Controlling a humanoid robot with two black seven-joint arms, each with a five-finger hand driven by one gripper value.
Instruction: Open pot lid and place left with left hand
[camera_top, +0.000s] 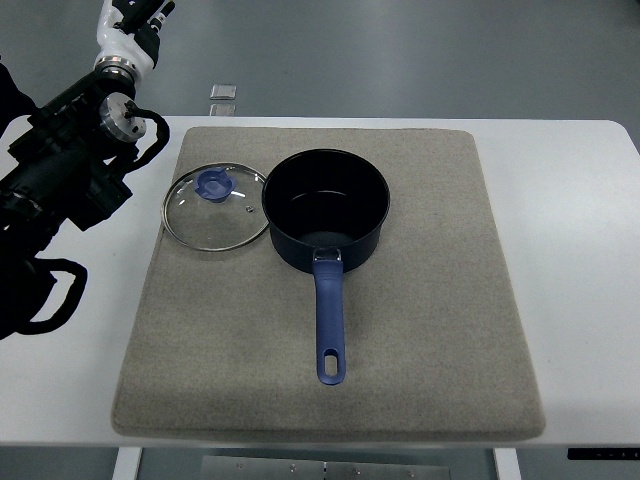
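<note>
A dark blue saucepan (326, 208) stands uncovered in the middle of the grey mat (430, 300), its blue handle (329, 325) pointing toward the near edge. The glass lid (215, 210), with a steel rim and a blue knob (213, 184), lies flat on the mat just left of the pot, its rim touching or almost touching the pot's side. My left arm (70, 170) comes in from the left edge and runs up to the far left corner. My left hand (130, 22) is raised there, well away from the lid and partly cut off by the top edge.
The mat covers most of the white table (580, 250). A small clear square object (224, 92) lies on the floor beyond the table's far edge. Black cable loops (55, 295) hang from the left arm over the table's left side.
</note>
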